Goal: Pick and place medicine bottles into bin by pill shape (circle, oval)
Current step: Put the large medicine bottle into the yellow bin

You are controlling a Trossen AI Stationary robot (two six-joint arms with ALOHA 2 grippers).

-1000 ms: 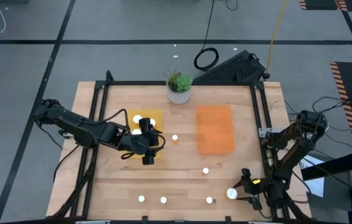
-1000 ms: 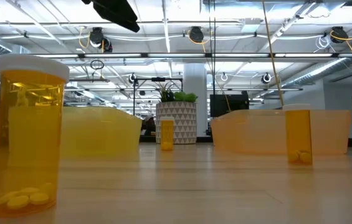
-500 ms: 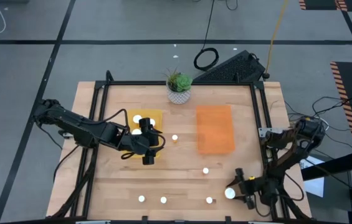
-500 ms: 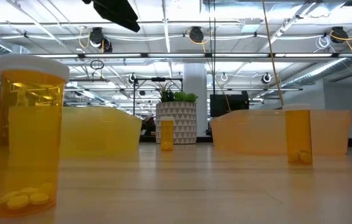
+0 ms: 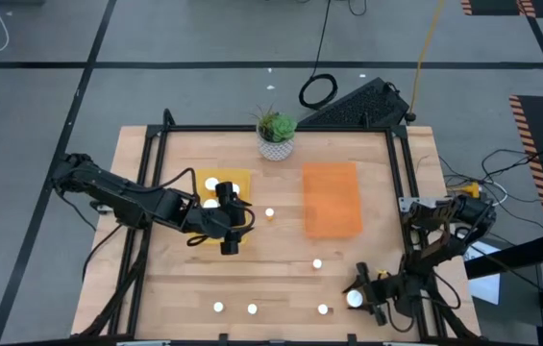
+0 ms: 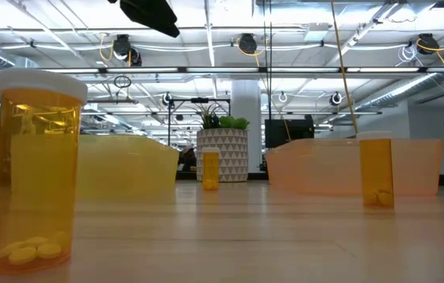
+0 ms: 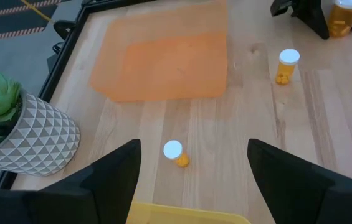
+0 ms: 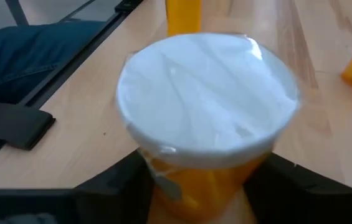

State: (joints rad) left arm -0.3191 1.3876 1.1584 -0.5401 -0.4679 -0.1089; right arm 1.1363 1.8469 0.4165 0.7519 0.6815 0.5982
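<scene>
My right gripper (image 5: pixel 360 294) is at the table's near right and shut on a medicine bottle (image 8: pixel 208 102), which has a white cap and an orange body. My left gripper (image 5: pixel 230 220) hovers open over the yellow bin (image 5: pixel 236 181), where three white-capped bottles (image 5: pixel 211 185) stand. Nothing is between its fingers (image 7: pixel 110 180). The orange bin (image 5: pixel 332 198) lies right of centre. Loose bottles stand upright on the wood: one (image 5: pixel 269 213) between the bins, one (image 5: pixel 317 263) nearer, and three along the near edge (image 5: pixel 252 308). My right gripper pinches the bottle's orange body (image 8: pixel 204 186) just under the white cap, with one finger (image 8: pixel 110 190) on each side. The fingers come from the table's right side, slanting down. The bottle stands upright. I cannot tell whether its bottom is on the table.
A white patterned pot with a green plant (image 5: pixel 276 137) stands at the far edge between the bins. A black frame (image 5: pixel 152 154) runs around the tabletop. Bare wood lies between the bins and the near row of bottles.
My right gripper has shifted a little toward the table's left edge with the bottle between its fingers. Its arm has come down a little.
</scene>
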